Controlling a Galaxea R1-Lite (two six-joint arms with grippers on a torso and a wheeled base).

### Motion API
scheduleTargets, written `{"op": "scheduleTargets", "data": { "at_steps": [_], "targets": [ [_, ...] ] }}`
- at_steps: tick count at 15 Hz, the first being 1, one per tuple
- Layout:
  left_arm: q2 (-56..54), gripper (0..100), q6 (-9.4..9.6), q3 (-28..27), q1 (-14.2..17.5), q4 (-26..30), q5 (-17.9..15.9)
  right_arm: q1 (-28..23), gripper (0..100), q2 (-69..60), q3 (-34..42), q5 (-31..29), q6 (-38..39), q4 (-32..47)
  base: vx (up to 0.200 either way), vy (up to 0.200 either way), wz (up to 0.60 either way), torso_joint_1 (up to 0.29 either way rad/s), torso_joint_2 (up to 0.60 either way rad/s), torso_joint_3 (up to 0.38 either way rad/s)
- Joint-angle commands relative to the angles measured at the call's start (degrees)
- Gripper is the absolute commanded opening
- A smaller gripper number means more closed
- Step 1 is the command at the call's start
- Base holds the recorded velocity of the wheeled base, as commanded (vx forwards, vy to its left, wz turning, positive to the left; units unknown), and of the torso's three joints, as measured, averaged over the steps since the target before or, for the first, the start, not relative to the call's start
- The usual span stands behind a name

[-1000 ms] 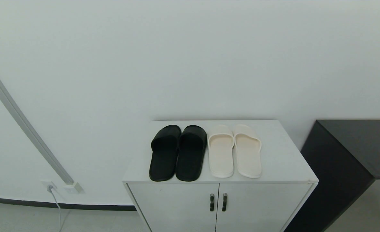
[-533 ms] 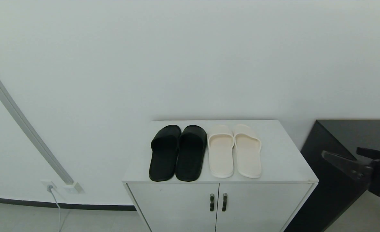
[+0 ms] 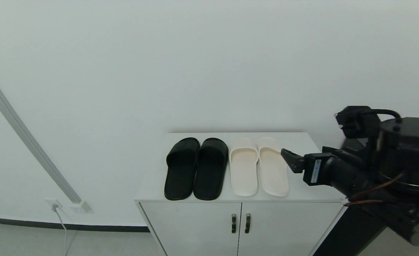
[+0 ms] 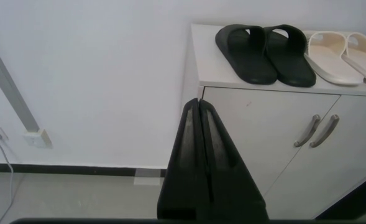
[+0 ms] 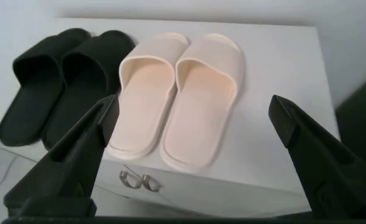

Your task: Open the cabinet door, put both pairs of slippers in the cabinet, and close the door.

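The right gripper (image 5: 194, 107) hangs over the right end of the cabinet top (image 3: 312, 179), jaws spread wide, holding nothing. The white slippers (image 3: 259, 167) lie just beside it, and the black slippers (image 3: 196, 169) just left of those, heels near the front edge. Bare margin shows at both ends. The doors (image 3: 195, 227) are closed, handles (image 3: 240, 223) unobstructed. The left gripper (image 4: 199, 107), fingers pressed together and empty, sits low off the cabinet's left front corner.

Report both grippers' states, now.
Left gripper: shut, holding nothing.
Right gripper: open, holding nothing.
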Motion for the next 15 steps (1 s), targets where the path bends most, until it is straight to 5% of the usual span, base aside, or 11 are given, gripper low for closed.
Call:
{"op": "scheduleTargets", "data": {
  "at_steps": [1, 6, 15],
  "targets": [
    [0.08, 0, -0.08, -0.01, 0.01, 0.00, 0.01, 1.10, 100, 9.14, -3.19, -2.18, -0.04, -2.24, 0.000, 0.000, 0.00, 0.000, 0.00, 0.000],
    [0.08, 0, -0.08, -0.01, 0.01, 0.00, 0.01, 3.30, 100, 21.53, -7.67, -8.07, -0.04, -9.71, 0.000, 0.000, 0.00, 0.000, 0.00, 0.000],
    [0.08, 0, -0.08, -0.01, 0.01, 0.00, -0.08, -1.80, 100, 37.00, -17.25, -8.51, 0.05, -17.36, 0.000, 0.000, 0.00, 0.000, 0.00, 0.000]
  ]
}}
